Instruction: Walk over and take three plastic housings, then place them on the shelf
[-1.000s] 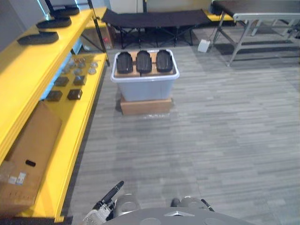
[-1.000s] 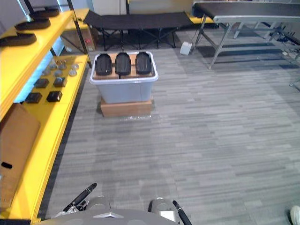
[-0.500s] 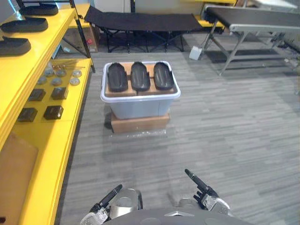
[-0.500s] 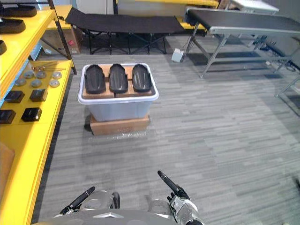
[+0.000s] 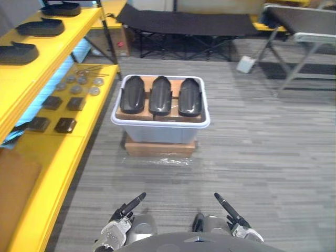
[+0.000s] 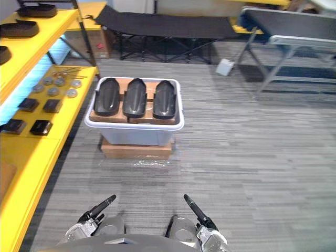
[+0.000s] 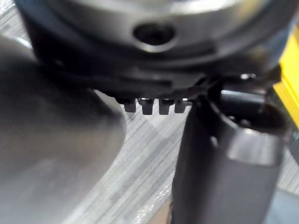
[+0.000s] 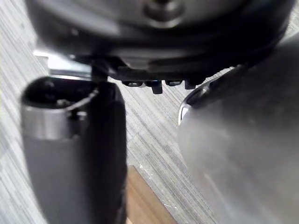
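Note:
Three black plastic housings (image 5: pixel 132 94) (image 5: pixel 160 95) (image 5: pixel 189 96) lie side by side on a brown board on top of a pale grey bin (image 5: pixel 160 123). The bin rests on a flat cardboard box (image 5: pixel 160 149) on the floor straight ahead. My left hand (image 5: pixel 126 209) and right hand (image 5: pixel 226 206) hang low at the near edge, well short of the bin. Each has a straight dark finger pointing forward and holds nothing. The left wrist view shows the left hand's thumb (image 7: pixel 219 158) over bare floor, and the right wrist view shows the right hand's thumb (image 8: pixel 74 154).
A yellow shelf unit (image 5: pixel 68 152) runs along the left. Its upper level (image 5: pixel 52 58) carries black housings (image 5: pixel 18 52), and the lower level holds small dark blocks (image 5: pixel 65 125) and round metal pieces. A black folding cot (image 5: pixel 184 23) and a metal table (image 5: pixel 304 29) stand at the back.
The camera has moved, so the bin with the housings sits larger and nearer the middle. My right hand has stayed in view at the near edge beside the left.

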Tool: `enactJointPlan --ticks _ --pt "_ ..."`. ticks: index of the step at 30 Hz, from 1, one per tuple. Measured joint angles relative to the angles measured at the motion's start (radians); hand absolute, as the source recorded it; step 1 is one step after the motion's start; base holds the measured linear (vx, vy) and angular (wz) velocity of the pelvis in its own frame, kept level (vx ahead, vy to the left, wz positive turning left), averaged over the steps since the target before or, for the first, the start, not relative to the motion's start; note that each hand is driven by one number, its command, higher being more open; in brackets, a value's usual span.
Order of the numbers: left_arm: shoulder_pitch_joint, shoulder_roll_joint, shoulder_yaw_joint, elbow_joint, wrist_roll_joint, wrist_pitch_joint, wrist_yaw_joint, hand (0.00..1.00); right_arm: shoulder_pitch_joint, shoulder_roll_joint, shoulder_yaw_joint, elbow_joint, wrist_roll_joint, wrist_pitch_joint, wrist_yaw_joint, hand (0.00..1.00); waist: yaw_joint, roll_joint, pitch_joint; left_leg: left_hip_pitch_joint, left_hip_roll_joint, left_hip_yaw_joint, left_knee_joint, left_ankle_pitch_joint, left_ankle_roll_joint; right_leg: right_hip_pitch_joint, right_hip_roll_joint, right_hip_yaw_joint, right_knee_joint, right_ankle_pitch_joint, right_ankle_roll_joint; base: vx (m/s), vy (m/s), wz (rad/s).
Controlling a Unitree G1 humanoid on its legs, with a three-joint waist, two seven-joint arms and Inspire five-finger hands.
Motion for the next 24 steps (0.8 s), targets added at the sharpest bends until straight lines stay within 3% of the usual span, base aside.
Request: enactJointPlan --ticks 2,4,5,6,7,9,11,13,16,19,22,24 --pt "0.016 -0.007 -0.006 0.004 0.000 0.004 0.001 1.00 0.001 -0.004 0.001 0.003 0.002 -0.017 -0.006 1.00 -0.001 0.020 0.004 -0.044 0.041 0.041 0.110 -0.007 -0.016 0.092 0.021 -0.023 -0.060 -0.001 -0.007 0.27 -0.153 0.20" --pt "0.019 0.010 -0.015 0.011 0.001 0.010 0.000 1.00 0.009 -0.001 -0.005 0.003 0.014 -0.039 0.000 1.00 -0.001 0.014 0.001 -0.036 0.046 0.123 -0.026 -0.013 -0.006 0.147 0.019 -0.029 -0.126 0.011 -0.002 0.25 -0.059 -0.02" --pt "0.016 0.019 -0.029 0.023 0.002 0.014 -0.003 1.00 0.007 0.002 -0.013 0.001 0.015 -0.059 0.001 1.00 -0.002 0.012 0.002 -0.022 0.034 0.171 -0.204 0.001 0.004 0.161 0.010 -0.029 -0.155 0.018 0.008 0.23 0.052 0.00" --pt "0.012 0.020 -0.028 0.031 0.001 0.018 -0.004 1.00 0.006 0.003 -0.024 -0.008 0.011 -0.074 0.001 1.00 -0.004 0.011 0.002 -0.018 0.016 0.196 -0.388 0.058 0.012 0.169 -0.001 -0.030 -0.172 0.022 0.016 0.27 0.123 -0.01" --pt "0.011 0.021 -0.023 0.036 -0.003 0.020 -0.004 1.00 0.008 0.004 -0.033 -0.009 0.010 -0.086 0.000 1.00 0.001 0.006 0.005 -0.014 0.001 0.200 -0.470 0.145 0.020 0.176 -0.012 -0.028 -0.179 0.026 0.028 0.23 0.142 -0.02" --pt "0.008 0.045 -0.023 0.036 0.009 0.014 -0.012 1.00 0.010 0.022 -0.029 -0.015 0.011 -0.096 0.004 1.00 -0.001 -0.035 0.016 0.037 -0.055 0.231 -0.546 0.194 0.032 0.194 -0.050 -0.018 -0.208 0.034 0.057 0.21 0.137 -0.04" --pt "0.003 0.073 -0.021 0.037 0.016 0.008 -0.011 1.00 0.006 0.052 -0.028 -0.032 0.005 -0.097 0.014 1.00 0.001 -0.074 0.030 0.029 -0.075 0.252 -0.522 0.191 0.035 0.213 -0.075 -0.018 -0.250 0.051 0.084 0.18 0.134 -0.04" --pt "0.003 0.084 -0.018 0.038 0.077 0.004 -0.009 1.00 0.004 0.062 -0.029 -0.038 -0.019 -0.101 0.013 1.00 0.002 -0.086 0.030 0.045 -0.091 0.273 -0.524 0.183 0.049 0.236 -0.093 -0.023 -0.267 0.057 0.093 0.10 0.086 0.00" --pt "0.004 0.086 -0.043 0.043 0.165 0.004 -0.009 1.00 -0.004 0.056 -0.028 -0.040 -0.038 -0.128 0.008 1.00 -0.001 -0.071 0.024 0.088 -0.116 0.276 -0.595 0.185 0.054 0.238 -0.107 -0.024 -0.279 0.061 0.102 0.03 0.045 -0.06" --pt "0.010 0.101 -0.108 0.046 0.167 0.004 0.004 1.00 0.002 0.044 0.021 -0.040 -0.131 -0.200 -0.038 1.00 -0.008 -0.059 0.009 0.146 -0.158 0.276 -0.766 0.274 0.066 0.221 -0.123 -0.030 -0.283 0.064 0.112 -0.03 0.010 0.02" --pt "0.010 0.110 -0.144 0.044 0.166 0.005 0.003 1.00 0.016 0.044 0.085 -0.075 -0.164 -0.249 -0.099 1.00 -0.015 -0.056 0.004 0.165 -0.167 0.265 -0.849 0.323 0.068 0.206 -0.119 -0.040 -0.284 0.064 0.114 -0.03 -0.002 0.12" --pt "0.015 0.122 -0.159 0.041 0.166 0.006 -0.001 1.00 0.046 0.045 0.148 -0.182 -0.198 -0.251 -0.133 1.00 -0.026 -0.066 -0.001 0.172 -0.167 0.263 -0.878 0.337 0.069 0.202 -0.116 -0.041 -0.286 0.065 0.114 -0.01 0.005 0.05"
